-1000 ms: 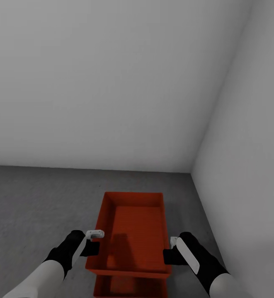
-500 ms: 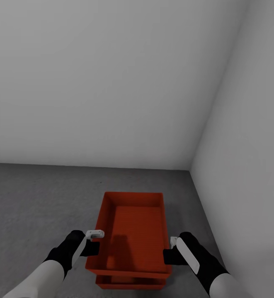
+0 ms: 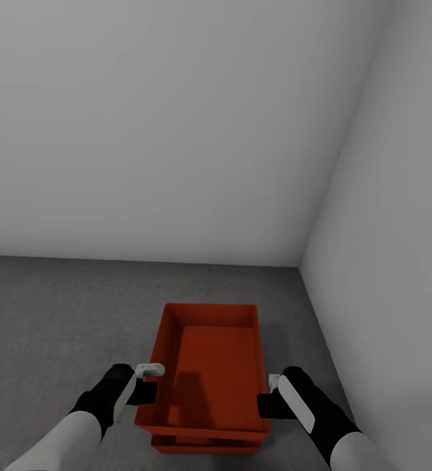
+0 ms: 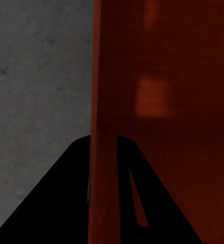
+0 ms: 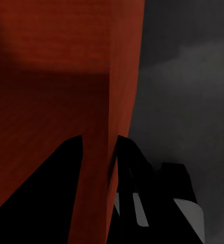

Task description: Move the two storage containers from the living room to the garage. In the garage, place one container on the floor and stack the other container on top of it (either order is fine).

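Note:
I hold one red-orange storage container (image 3: 209, 366) level between both arms, its open top facing up and nothing inside. My left gripper (image 3: 147, 392) is shut on its left wall (image 4: 104, 101), with a finger on each side. On the right wall (image 5: 122, 76) my right gripper (image 3: 265, 402) is shut the same way. Directly beneath, the second container (image 3: 202, 447) shows as a thin red strip, standing on the dark grey concrete floor (image 3: 59, 314). I cannot tell whether the two bins touch.
Pale grey-white garage walls meet in a corner (image 3: 300, 265) ahead and to the right. The right wall (image 3: 398, 261) runs close beside my right arm. Open concrete floor stretches to the left of the bins.
The whole picture has shifted a little. The lower container now shows less under the held one, with its near edge in view. Both grippers keep their hold.

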{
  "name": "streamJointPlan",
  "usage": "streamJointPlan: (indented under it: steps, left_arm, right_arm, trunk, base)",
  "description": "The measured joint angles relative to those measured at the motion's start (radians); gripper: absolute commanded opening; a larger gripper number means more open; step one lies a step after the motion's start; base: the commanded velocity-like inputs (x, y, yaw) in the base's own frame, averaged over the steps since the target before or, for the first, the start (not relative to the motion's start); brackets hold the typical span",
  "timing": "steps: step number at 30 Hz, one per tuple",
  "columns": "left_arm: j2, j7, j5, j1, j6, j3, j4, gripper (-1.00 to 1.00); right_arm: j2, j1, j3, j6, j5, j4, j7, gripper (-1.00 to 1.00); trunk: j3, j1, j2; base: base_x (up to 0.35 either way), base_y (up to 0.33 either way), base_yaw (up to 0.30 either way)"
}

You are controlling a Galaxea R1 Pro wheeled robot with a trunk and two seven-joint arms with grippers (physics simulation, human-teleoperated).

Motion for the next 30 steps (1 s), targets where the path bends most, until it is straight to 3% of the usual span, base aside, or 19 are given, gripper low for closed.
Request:
streamJointPlan:
  steps: [18,30]
  left_arm:
    - [0.0,0.0,0.001,0.0,0.0,0.001,0.0,-1.0]
    - [0.0,0.0,0.004,0.0,0.0,0.0,0.0,-1.0]
  right_arm:
    - [0.0,0.0,0.001,0.0,0.0,0.0,0.0,-1.0]
    - [0.0,0.0,0.003,0.0,0.001,0.0,0.0,-1.0]
  trunk:
    - [-0.011,0.0,0.0]
    - [-0.014,0.0,0.0]
  base:
    - [0.001,0.0,0.0]
    - [0.127,0.0,0.0]
